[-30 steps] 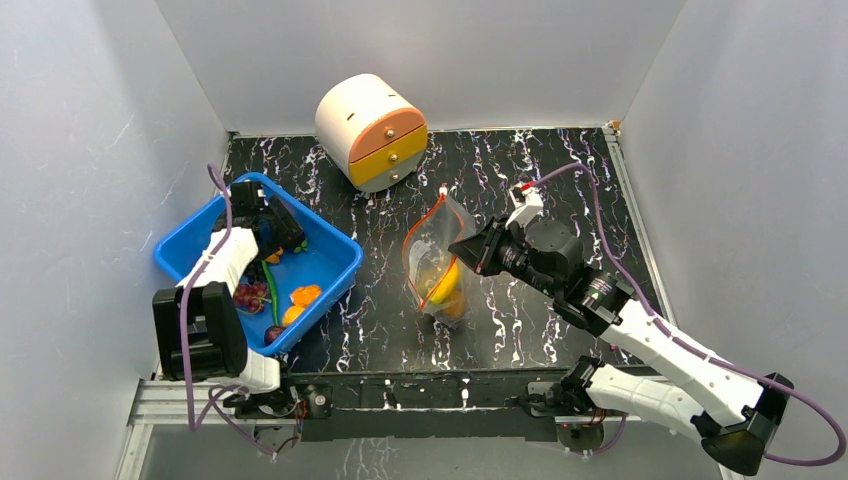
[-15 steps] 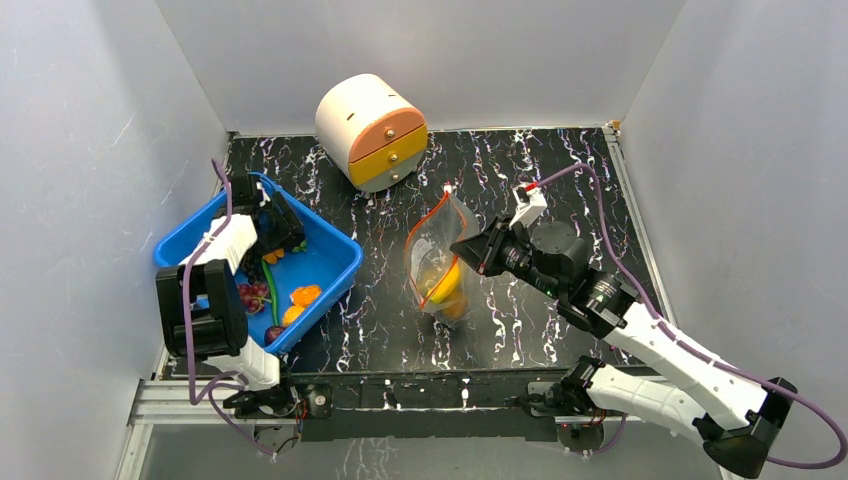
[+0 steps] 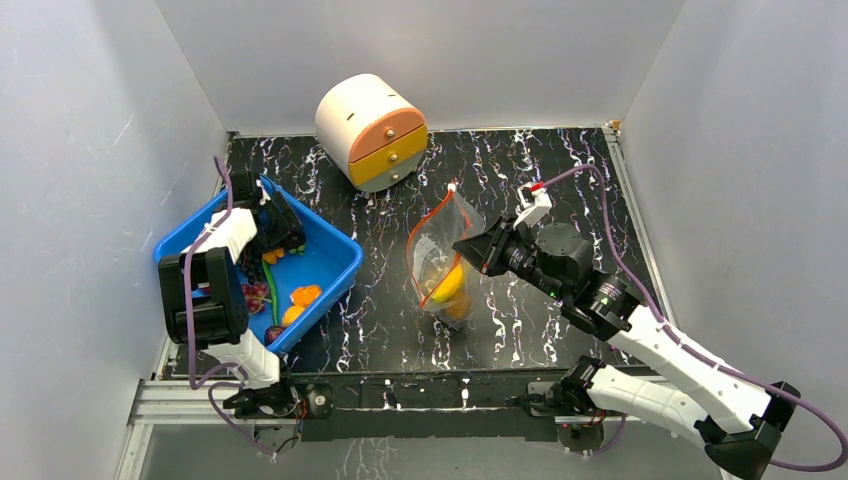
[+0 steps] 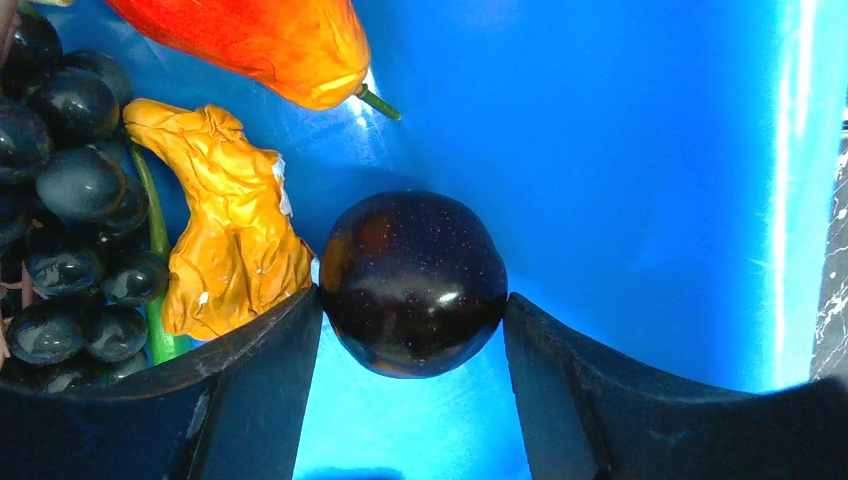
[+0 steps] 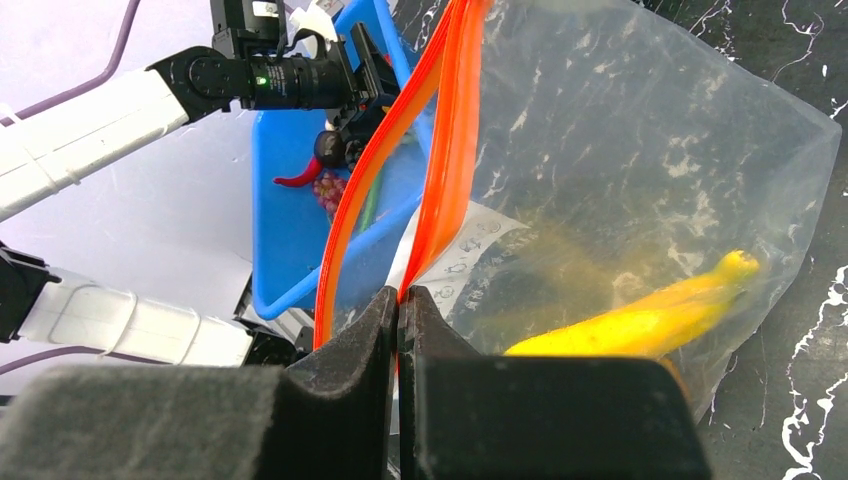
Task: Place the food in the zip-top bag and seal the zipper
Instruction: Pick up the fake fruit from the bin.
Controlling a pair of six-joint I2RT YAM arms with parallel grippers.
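The zip-top bag stands at the table's middle with a yellow banana and orange fruit inside. My right gripper is shut on one side of the red-orange zipper, which holds the mouth apart; the banana shows through the plastic. My left gripper is down in the blue bin. Its fingers press both sides of a dark purple round fruit. Beside it lie dark grapes, a crinkled orange piece and a red-orange pepper.
A cream round cabinet with orange and yellow drawers stands at the back, behind the bag. The blue bin also holds orange pieces and grapes at its near end. White walls close in the black marbled table.
My left arm has lowered its gripper slightly in the bin's far part. My right gripper has shifted the bag's edge slightly right.
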